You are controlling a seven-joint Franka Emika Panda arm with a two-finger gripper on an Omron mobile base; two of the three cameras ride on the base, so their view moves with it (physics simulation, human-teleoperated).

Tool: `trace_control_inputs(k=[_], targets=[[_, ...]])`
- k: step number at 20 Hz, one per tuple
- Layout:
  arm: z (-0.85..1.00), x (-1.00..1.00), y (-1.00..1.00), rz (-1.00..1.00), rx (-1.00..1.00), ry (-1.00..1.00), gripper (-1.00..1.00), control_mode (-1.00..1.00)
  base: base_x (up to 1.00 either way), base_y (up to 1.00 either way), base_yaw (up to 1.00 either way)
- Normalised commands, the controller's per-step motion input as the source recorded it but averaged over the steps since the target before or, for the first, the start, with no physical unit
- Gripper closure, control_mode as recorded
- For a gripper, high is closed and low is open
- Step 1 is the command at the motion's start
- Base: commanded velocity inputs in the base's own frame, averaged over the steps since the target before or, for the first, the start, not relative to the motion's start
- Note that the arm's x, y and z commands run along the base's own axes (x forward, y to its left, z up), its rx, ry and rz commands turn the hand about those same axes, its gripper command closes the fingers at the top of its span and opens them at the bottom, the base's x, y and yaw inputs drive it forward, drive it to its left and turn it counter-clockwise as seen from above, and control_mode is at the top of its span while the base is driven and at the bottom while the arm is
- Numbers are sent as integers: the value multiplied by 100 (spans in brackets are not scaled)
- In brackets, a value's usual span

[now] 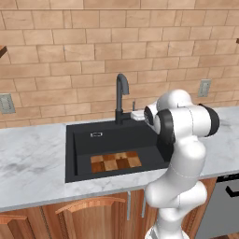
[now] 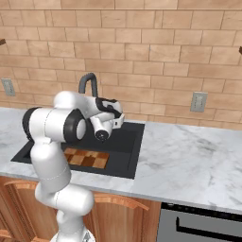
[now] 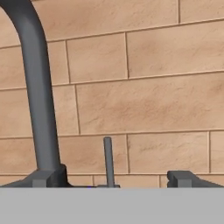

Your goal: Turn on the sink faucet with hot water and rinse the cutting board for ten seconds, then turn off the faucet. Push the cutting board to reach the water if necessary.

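While the hand (image 3: 111, 179) is held spread and empty, the lever (image 3: 107, 161) is seen upright between its fingertips (image 3: 186, 178), not touched. The faucet (image 3: 37, 96) rises just left of it, its spout cut off at the top. Below the hand, the board (image 1: 115, 161) lies flat at the sink's (image 1: 84, 144) front wall, with bare basin behind. Its left end is hidden by the arm in the right base view.
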Motion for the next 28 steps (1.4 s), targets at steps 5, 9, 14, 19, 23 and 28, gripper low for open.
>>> trace_control_inputs(k=[5,9,14,19,23,28], targets=[[0,14,-11,0,0,0,-100,-100,0,0,0],[0,20,0,0,0,0,-100,-100,0,0,0],[0,22,0,0,0,0,-100,-100,0,0,0],[-4,13,0,0,0,1,-100,-100,0,0,0],[-17,3,0,0,0,7,-100,-100,0,0,0],[-12,5,0,0,0,10,-100,-100,0,0,0]])
